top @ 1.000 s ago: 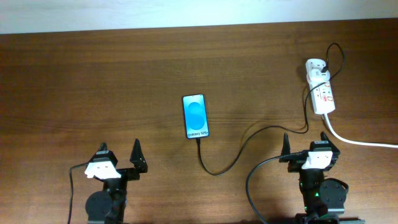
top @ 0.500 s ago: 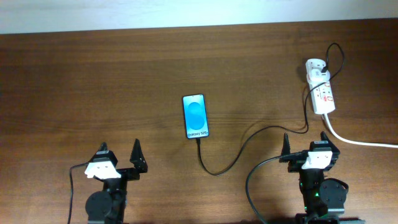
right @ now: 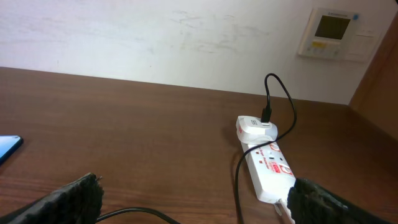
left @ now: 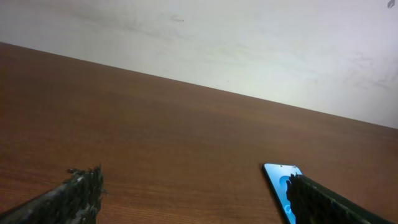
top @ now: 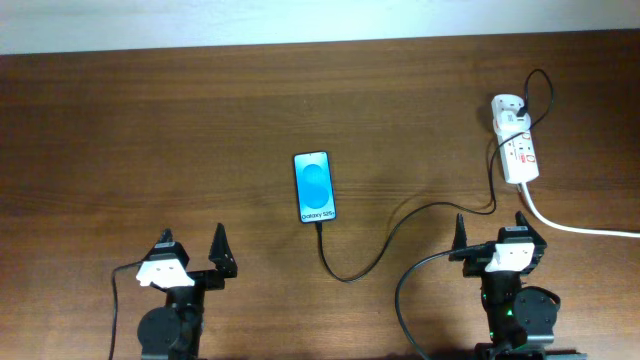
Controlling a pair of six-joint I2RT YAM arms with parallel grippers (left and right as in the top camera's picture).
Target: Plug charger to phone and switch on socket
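Observation:
The phone (top: 314, 187) lies face up mid-table, blue screen lit; it also shows in the left wrist view (left: 281, 186) and at the left edge of the right wrist view (right: 7, 148). The thin black charger cable (top: 395, 232) runs from the phone's near end in a curve to a white adapter on the socket (top: 516, 148), a white power strip at the far right, also in the right wrist view (right: 267, 165). My left gripper (top: 190, 250) is open near the front left, empty. My right gripper (top: 490, 230) is open at the front right, just short of the socket.
A thick white cord (top: 580, 228) leaves the socket toward the right edge. A white wall with a thermostat panel (right: 333, 32) stands behind the table's far edge. Bare wood table (top: 150, 130) lies to the left.

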